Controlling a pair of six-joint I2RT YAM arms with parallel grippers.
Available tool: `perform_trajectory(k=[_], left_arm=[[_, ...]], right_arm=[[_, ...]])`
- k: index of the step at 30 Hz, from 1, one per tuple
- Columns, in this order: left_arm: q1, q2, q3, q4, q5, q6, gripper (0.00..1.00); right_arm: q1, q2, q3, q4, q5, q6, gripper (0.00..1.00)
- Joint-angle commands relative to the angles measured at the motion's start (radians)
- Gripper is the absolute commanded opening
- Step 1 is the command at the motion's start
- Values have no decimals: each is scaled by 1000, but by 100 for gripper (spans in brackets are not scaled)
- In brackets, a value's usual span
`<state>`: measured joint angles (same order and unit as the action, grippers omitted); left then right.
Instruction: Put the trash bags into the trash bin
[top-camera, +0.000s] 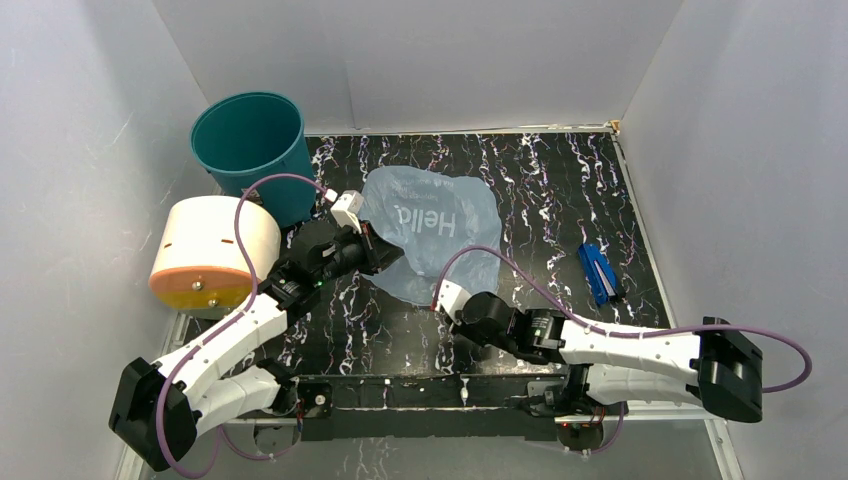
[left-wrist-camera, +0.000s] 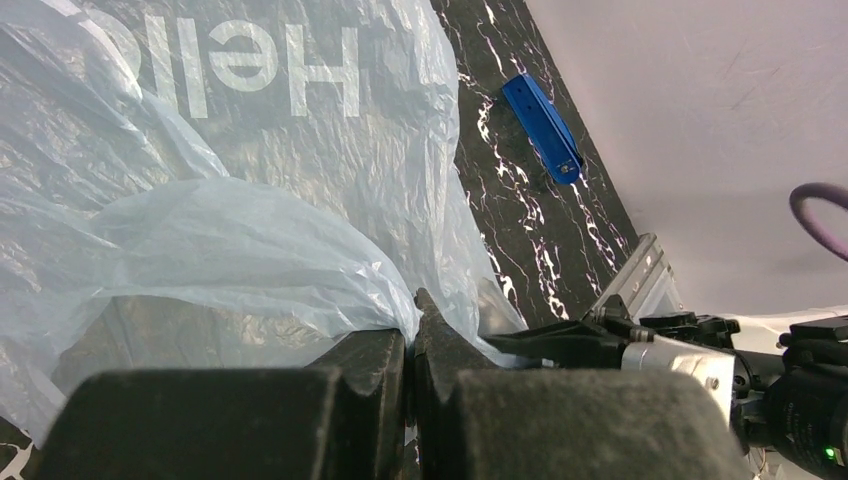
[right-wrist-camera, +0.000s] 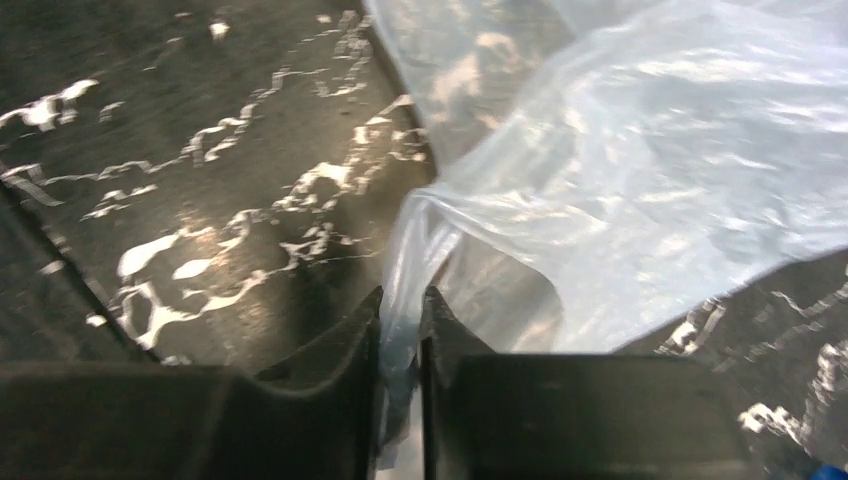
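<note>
Trash bag (top-camera: 440, 225): thin light-blue film with white lettering "Hello", spread on the black marbled tabletop (top-camera: 560, 180), outside and just right of the teal trash bin (top-camera: 262, 165) at the far-left corner. Left fingers (left-wrist-camera: 350, 375) together, pinching the bag's left edge. Right fingers (right-wrist-camera: 330, 375) clamped on its near edge. Blue flat item (top-camera: 597, 272) near the right edge, open tabletop around it. Cream cylinder (top-camera: 212, 240) just in front of the bin.

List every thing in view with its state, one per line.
trash bag, spread out, outside the bin
trash bin, upright, looks empty
left gripper, shut on the trash bag
right gripper, shut on the trash bag
cream cylinder, beside the bin, untouched
blue object, lying flat
</note>
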<state>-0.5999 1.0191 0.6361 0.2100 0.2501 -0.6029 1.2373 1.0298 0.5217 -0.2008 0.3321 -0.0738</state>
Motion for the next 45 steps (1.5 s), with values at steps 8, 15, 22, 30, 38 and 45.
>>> perform_trajectory(k=[8, 15, 22, 30, 38, 45], left_arm=[[-5, -29, 8, 6, -12, 2, 0], [-5, -6, 6, 35, 15, -9, 0], [-5, 28, -9, 99, 72, -41, 0], [-5, 103, -16, 244, 145, -112, 0], [-5, 128, -33, 344, 182, -186, 4], [-5, 117, -70, 427, 187, -258, 13]], right_arm=[[-541, -136, 73, 342, -862, 347, 5], [-860, 178, 31, 834, -1387, 976, 12], [-856, 338, 5, 1588, -1585, 1448, 14], [-783, 190, 221, 495, -1468, 635, 48], [-742, 190, 163, 594, -1293, 722, 59], [-554, 131, 87, 762, -958, 661, 59]])
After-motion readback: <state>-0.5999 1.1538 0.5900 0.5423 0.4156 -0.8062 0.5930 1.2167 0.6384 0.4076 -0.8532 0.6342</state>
